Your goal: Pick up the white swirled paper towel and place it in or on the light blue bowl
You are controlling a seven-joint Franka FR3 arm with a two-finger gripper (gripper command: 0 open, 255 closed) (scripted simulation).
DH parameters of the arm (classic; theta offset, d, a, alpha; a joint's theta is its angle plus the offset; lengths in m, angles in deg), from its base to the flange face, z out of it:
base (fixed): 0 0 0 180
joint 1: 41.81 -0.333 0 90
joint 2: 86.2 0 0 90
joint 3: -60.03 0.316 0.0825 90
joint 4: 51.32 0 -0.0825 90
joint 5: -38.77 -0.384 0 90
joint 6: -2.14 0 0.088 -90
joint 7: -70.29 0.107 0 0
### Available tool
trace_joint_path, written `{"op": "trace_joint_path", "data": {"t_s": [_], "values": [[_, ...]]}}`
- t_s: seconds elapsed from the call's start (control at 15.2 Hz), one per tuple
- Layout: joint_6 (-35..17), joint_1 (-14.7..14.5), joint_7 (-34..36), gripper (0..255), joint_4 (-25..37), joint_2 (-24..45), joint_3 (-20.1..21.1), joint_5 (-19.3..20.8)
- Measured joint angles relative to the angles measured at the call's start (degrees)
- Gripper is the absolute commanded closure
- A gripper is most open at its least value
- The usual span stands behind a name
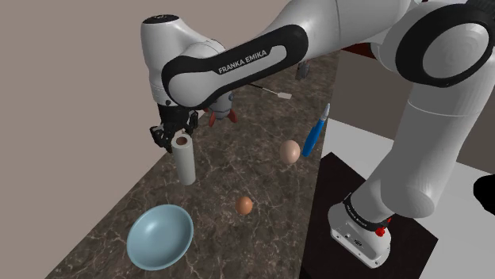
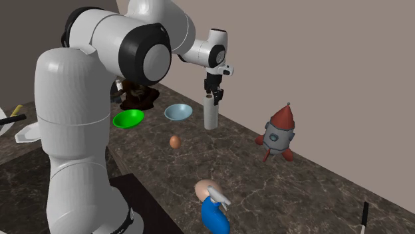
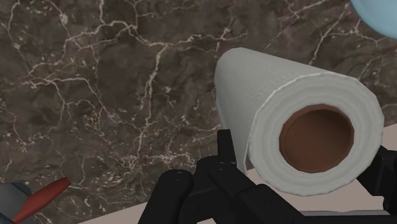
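Pinching anything, that gripper (image 1: 176,135)? asks Ana.

Yes, says Ben. Its black fingers (image 3: 226,153) clasp the upper end of the paper towel roll (image 1: 186,162). In the wrist view the roll's brown core faces the camera between them. The roll is upright, and I cannot tell whether its foot touches the dark marble counter (image 1: 238,178).

And the bowls? Ana asks.

The light blue bowl (image 1: 160,235) sits near the roll but apart from it, Ben answers, below and a little left of it in the shoulder view. Its inside shows plain blue. In the second exterior view a green bowl (image 2: 128,119) lies farther left of the roll, beyond the blue one, and its inside is plain green.

What else lies around the roll?

A small brown egg (image 1: 244,205) lies to the lower right of the roll in the shoulder view, off the line to the blue bowl. Bare marble shows between roll and bowl. A bigger pale egg (image 1: 290,150) and a blue object (image 1: 316,135) with a white part lie farther right of the roll, just beside each other. A toy rocket (image 2: 279,135), grey with a red nose and red fins, stands upright well to the right of the roll in the second exterior view.
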Motion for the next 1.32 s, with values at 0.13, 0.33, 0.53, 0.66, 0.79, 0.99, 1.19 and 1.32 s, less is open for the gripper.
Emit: {"op": "trace_joint_path", "data": {"t_s": [0.13,0.33,0.53,0.66,0.79,0.99,1.19,1.32], "values": [[0.0,0.0,0.0,255,0.0,0.0,0.0,0.0],[0.0,0.0,0.0,255,0.0,0.0,0.0,0.0],[1.4,0.1,-0.1,255,0.8,-0.6,0.2,-0.4],[2.6,0.1,-0.3,255,1.7,-1.1,0.3,-0.6],[4.0,0.2,-0.4,255,2.7,-1.5,0.4,-0.9],[6.1,0.2,-0.5,255,4.2,-2.2,0.6,-1.3],[8.1,0.3,-0.6,255,5.4,-3.0,0.8,-1.7],[9.6,0.4,-0.8,255,6.6,-3.4,0.8,-1.9]]}}
